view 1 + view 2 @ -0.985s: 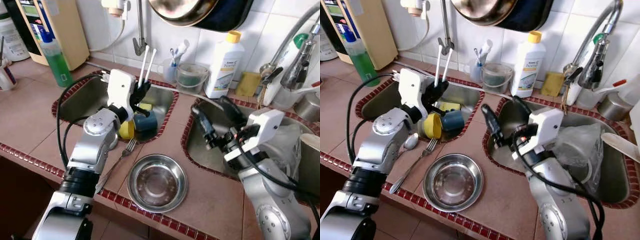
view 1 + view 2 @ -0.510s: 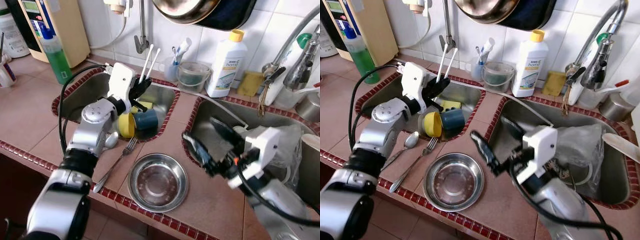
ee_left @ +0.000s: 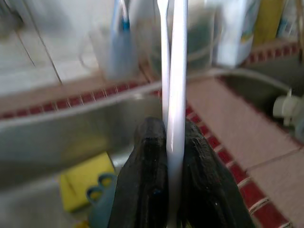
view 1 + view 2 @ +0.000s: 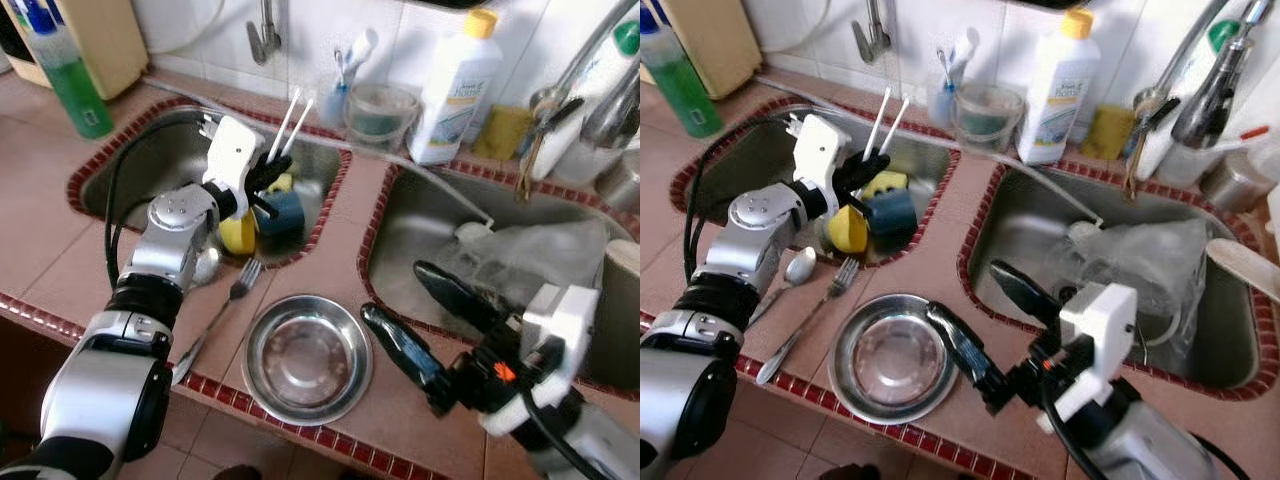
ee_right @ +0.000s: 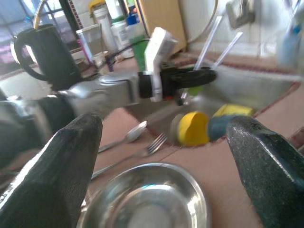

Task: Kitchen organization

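- White chopsticks (image 4: 284,125): pinched upright in left gripper (image 4: 268,172), fingers clamped on them, over left sink (image 4: 150,175).
- R gripper (image 4: 425,315): fingers spread wide, empty, just right of steel bowl (image 4: 306,357) on counter (image 4: 345,250).
- Yellow cup (image 4: 238,232) + blue cup (image 4: 282,212) in sink.

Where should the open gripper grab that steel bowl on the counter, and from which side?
Take the steel bowl by its thin rim on the edge nearest the right gripper, one finger inside and one outside, coming down from above. It sits upright and looks empty, with shallow walls too wide to span. The fork lies close on its far side, so that edge is probably more awkward.
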You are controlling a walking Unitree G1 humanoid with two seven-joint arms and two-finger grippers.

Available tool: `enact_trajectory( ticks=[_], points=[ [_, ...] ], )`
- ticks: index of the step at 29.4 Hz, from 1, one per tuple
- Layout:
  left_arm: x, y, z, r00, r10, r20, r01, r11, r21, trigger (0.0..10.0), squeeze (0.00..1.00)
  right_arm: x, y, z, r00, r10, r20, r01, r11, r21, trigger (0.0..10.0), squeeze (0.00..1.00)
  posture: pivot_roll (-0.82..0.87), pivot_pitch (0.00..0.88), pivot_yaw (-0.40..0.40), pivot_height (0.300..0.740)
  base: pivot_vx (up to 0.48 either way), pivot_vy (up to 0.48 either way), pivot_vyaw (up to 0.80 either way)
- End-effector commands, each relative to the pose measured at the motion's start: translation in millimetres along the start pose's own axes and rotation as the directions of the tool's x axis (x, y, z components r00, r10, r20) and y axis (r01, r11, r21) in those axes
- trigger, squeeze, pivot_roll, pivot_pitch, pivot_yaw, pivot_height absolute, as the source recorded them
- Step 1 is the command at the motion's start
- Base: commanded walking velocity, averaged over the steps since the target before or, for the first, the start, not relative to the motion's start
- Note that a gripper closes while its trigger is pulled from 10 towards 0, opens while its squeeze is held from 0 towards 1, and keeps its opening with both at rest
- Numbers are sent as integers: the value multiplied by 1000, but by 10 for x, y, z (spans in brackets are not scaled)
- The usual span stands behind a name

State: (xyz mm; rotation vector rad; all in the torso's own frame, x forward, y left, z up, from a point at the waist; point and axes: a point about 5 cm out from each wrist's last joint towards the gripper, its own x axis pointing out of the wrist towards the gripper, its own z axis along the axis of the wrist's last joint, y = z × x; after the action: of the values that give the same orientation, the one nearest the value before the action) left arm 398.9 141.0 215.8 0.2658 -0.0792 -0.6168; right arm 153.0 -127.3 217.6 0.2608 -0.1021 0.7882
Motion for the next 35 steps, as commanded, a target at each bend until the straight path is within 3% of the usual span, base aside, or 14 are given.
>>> enact_trajectory(
  ticks=[1, 7, 16, 24, 25, 27, 28, 29, 35],
  points=[
    [18, 40, 75, 1000, -11, 3, 11, 999, 43, 10000, 0, -54, 88, 67, 1000, 20, 1, -20, 1000, 8, 10000, 0, -141, 310, -28, 731, 0, 0, 0],
    [9, 120, 83, 999, 2, -32, 0, 997, 73, 10000, 0, -142, 126, 61, 999, 45, -27, -44, 997, 59, 10000, 0, -147, 326, -23, 731, 0, 0, 0],
    [-104, 363, 125, 996, 52, -75, -43, 991, 124, 10000, 0, -238, 126, 79, 996, 61, -69, -52, 991, 120, 10000, 0, -139, 335, -14, 731, 0, 0, 0],
    [-111, 387, 133, 996, 49, -80, -39, 991, 124, 10000, 0, -241, 129, 101, 994, 71, -80, -61, 990, 125, 10000, 0, -133, 333, -14, 731, 0, 0, 0],
    [-111, 388, 135, 996, 48, -80, -38, 992, 124, 10000, 376, -240, 129, 102, 994, 71, -80, -61, 990, 124, 10000, 0, -133, 333, -14, 731, 0, 0, 0],
    [-111, 388, 136, 996, 48, -80, -38, 992, 124, 10000, 376, -239, 129, 103, 994, 72, -81, -61, 990, 124, 10000, 0, -133, 333, -14, 731, 0, 0, 0],
    [-112, 391, 139, 996, 46, -75, -38, 993, 109, 10000, 851, -236, 128, 107, 994, 72, -81, -62, 991, 123, 10000, 0, -134, 332, -15, 731, 0, 0, 0],
    [-114, 392, 140, 997, 44, -71, -36, 994, 100, 10000, 1000, -236, 127, 109, 994, 72, -81, -61, 991, 122, 10000, 0, -134, 332, -16, 731, 0, 0, 0],
    [-117, 397, 137, 997, 43, -70, -36, 994, 99, 10000, 1000, -223, 125, 122, 994, 68, -80, -59, 991, 118, 10000, 0, -131, 329, -18, 731, 0, 0, 0]
  ],
)
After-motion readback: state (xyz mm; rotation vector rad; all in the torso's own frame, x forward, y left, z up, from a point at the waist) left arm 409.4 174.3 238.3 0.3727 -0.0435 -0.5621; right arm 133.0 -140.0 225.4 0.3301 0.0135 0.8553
